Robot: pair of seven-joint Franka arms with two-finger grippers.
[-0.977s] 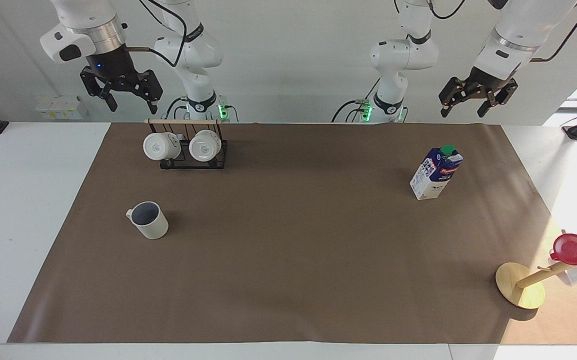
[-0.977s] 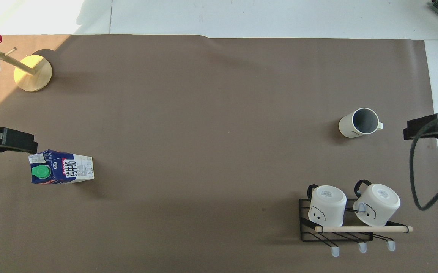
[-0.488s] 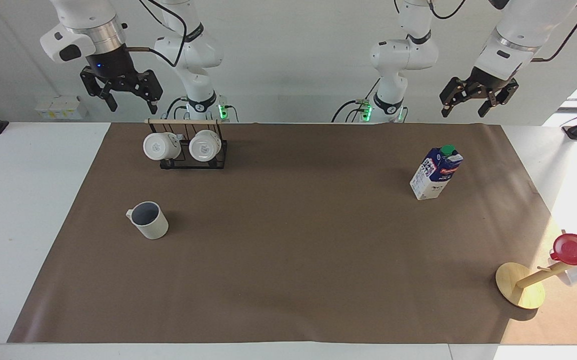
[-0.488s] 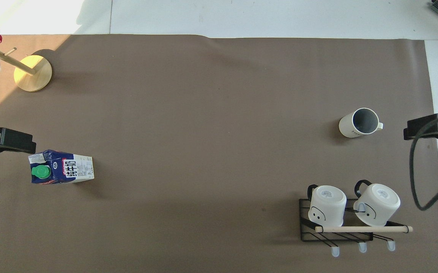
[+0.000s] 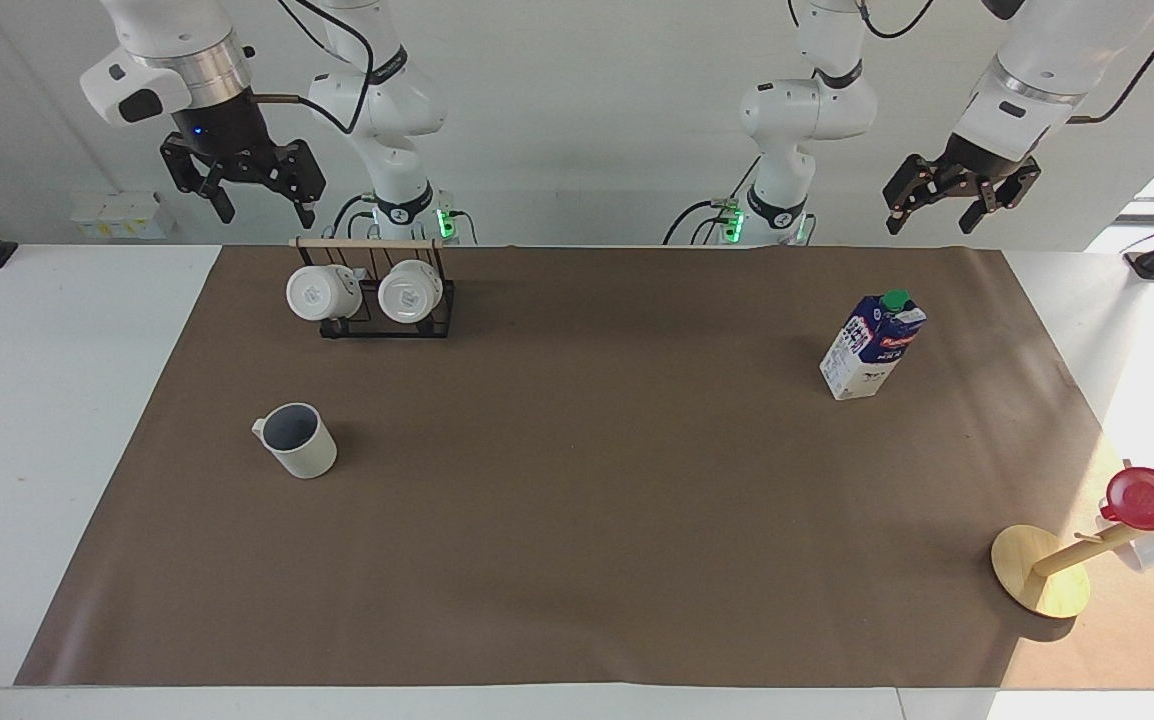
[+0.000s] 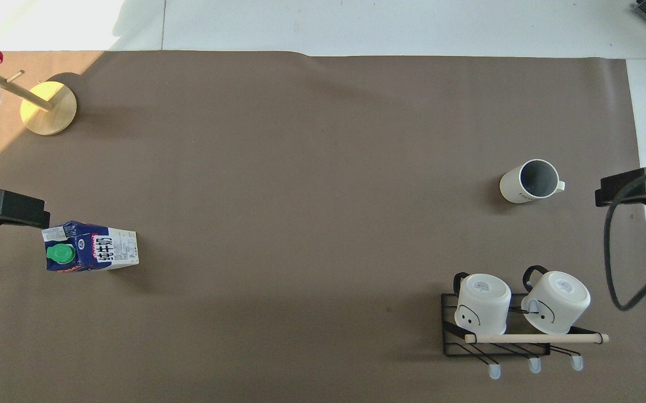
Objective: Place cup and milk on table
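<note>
The off-white cup (image 5: pixel 297 441) with a dark inside stands upright on the brown sheet of the table (image 5: pixel 577 520), toward the right arm's end; it also shows in the overhead view (image 6: pixel 529 182). The milk (image 5: pixel 872 346), a blue and white carton with a green cap, stands upright on the sheet toward the left arm's end, and shows in the overhead view (image 6: pixel 91 254). My right gripper (image 5: pixel 263 205) hangs open and empty, high above the table's edge by the mug rack. My left gripper (image 5: pixel 933 213) hangs open and empty, high above the table's edge near the milk.
A black wire rack (image 5: pixel 377 318) with two white mugs stands nearer to the robots than the cup. A wooden mug tree (image 5: pixel 1039 583) with a shiny red cup (image 5: pixel 1149 498) leans at the left arm's end, farther from the robots than the milk.
My left gripper has barely moved, just a touch toward its own end of the table. My right gripper has barely moved. The cup and the milk have stayed put.
</note>
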